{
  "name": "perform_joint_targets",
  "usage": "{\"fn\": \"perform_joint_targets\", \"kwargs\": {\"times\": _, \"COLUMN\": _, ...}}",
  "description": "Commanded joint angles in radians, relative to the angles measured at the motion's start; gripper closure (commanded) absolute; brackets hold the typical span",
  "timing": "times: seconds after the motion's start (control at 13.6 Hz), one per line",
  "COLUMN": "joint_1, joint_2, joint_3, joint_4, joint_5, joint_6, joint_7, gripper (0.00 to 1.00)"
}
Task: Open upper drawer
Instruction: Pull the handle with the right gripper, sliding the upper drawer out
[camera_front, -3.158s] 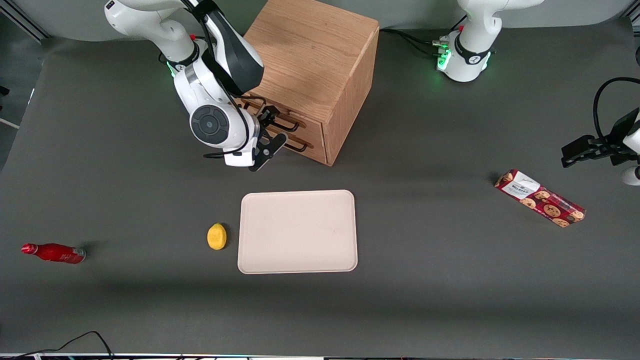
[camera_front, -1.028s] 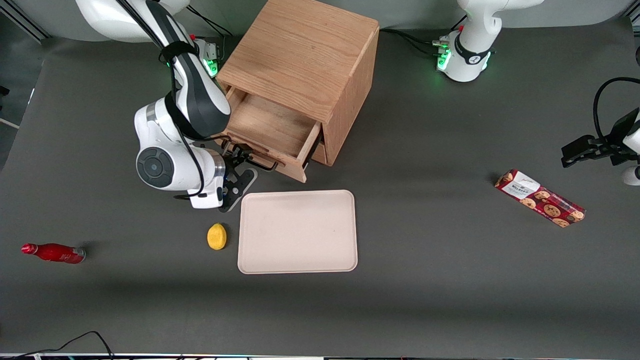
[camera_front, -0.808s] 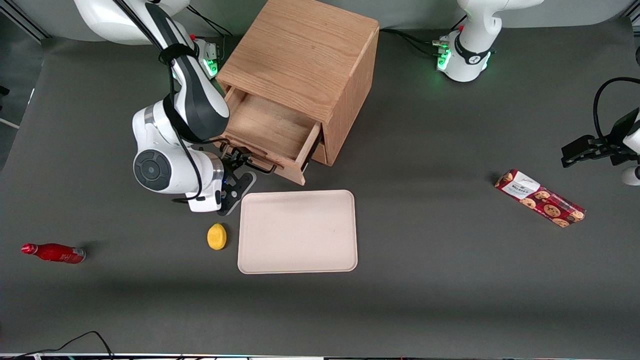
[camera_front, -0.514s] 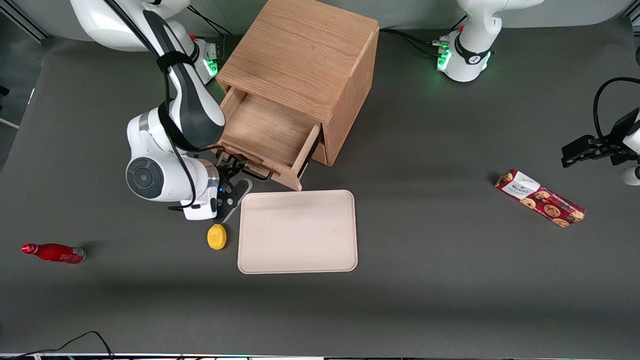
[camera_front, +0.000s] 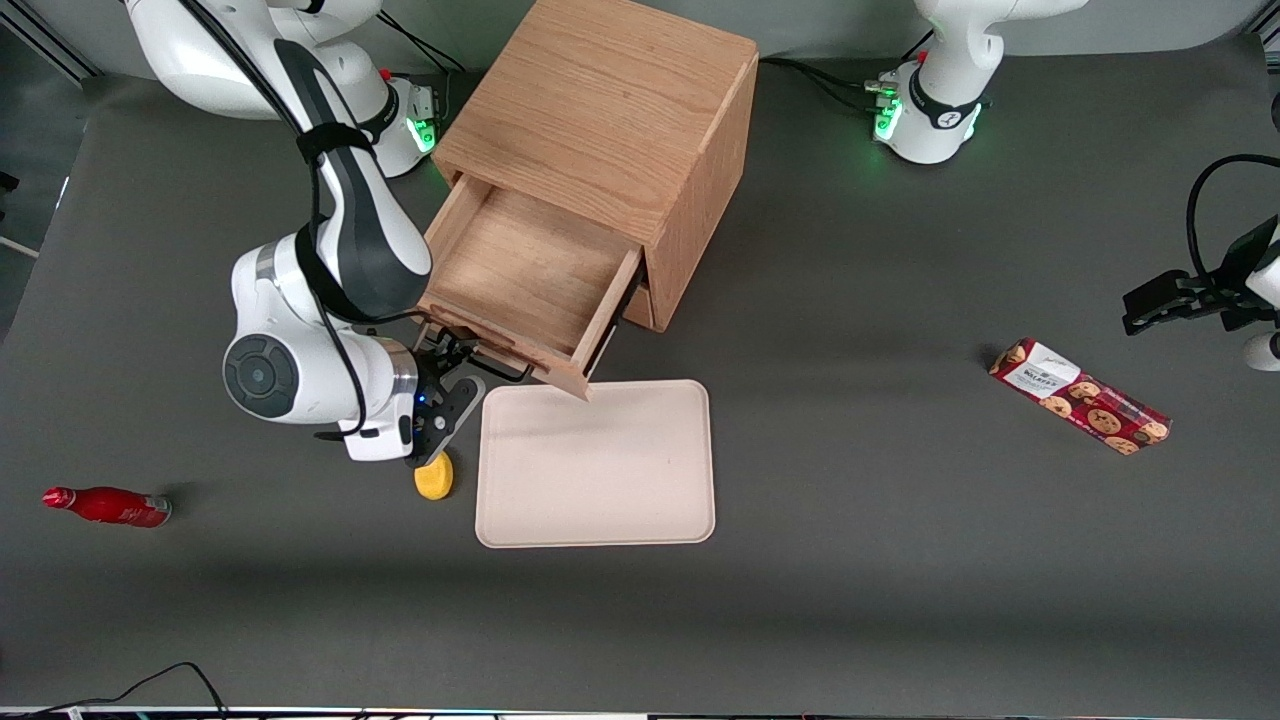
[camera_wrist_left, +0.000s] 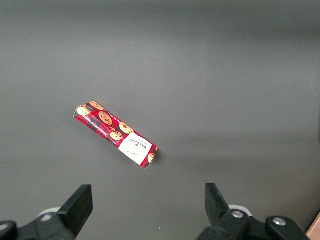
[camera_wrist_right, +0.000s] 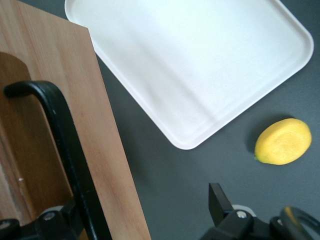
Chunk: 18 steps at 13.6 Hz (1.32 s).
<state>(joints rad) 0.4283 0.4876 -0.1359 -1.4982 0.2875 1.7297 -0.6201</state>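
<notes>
The oak cabinet (camera_front: 610, 110) has its upper drawer (camera_front: 520, 270) pulled far out, and its wooden box body shows nothing inside. The drawer's corner overhangs the tray's rim. The thin black bar handle (camera_front: 490, 362) runs along the drawer's light wood front (camera_wrist_right: 100, 125). My right gripper (camera_front: 440, 378) is at the handle's end toward the working arm, in front of the drawer. In the right wrist view the gripper (camera_wrist_right: 145, 217) is open. The handle (camera_wrist_right: 65, 145) lies against one finger, and the other finger (camera_wrist_right: 220, 202) stands free over the table.
A cream tray (camera_front: 596, 463) lies just in front of the drawer and also shows in the right wrist view (camera_wrist_right: 200, 60). A yellow lemon (camera_front: 434, 480) lies beside it, partly under my wrist. A red bottle (camera_front: 108, 505) lies toward the working arm's end. A cookie box (camera_front: 1080, 397) lies toward the parked arm's end.
The upper drawer went from shut to far out, sliding toward the front camera. My gripper moved with the handle and now hangs over the lemon.
</notes>
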Motion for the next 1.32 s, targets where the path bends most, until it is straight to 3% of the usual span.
{"fn": "perform_joint_targets", "kwargs": {"times": 0.0, "joint_1": -0.028, "joint_2": 0.032, "joint_3": 0.006, "joint_4": 0.053, "joint_5": -0.019, "joint_6": -0.006, "joint_7": -0.035, "gripper": 0.00}}
{"fn": "perform_joint_targets", "kwargs": {"times": 1.25, "joint_1": -0.123, "joint_2": 0.137, "joint_3": 0.006, "joint_4": 0.190, "joint_5": -0.019, "joint_6": -0.006, "joint_7": -0.173, "gripper": 0.00}}
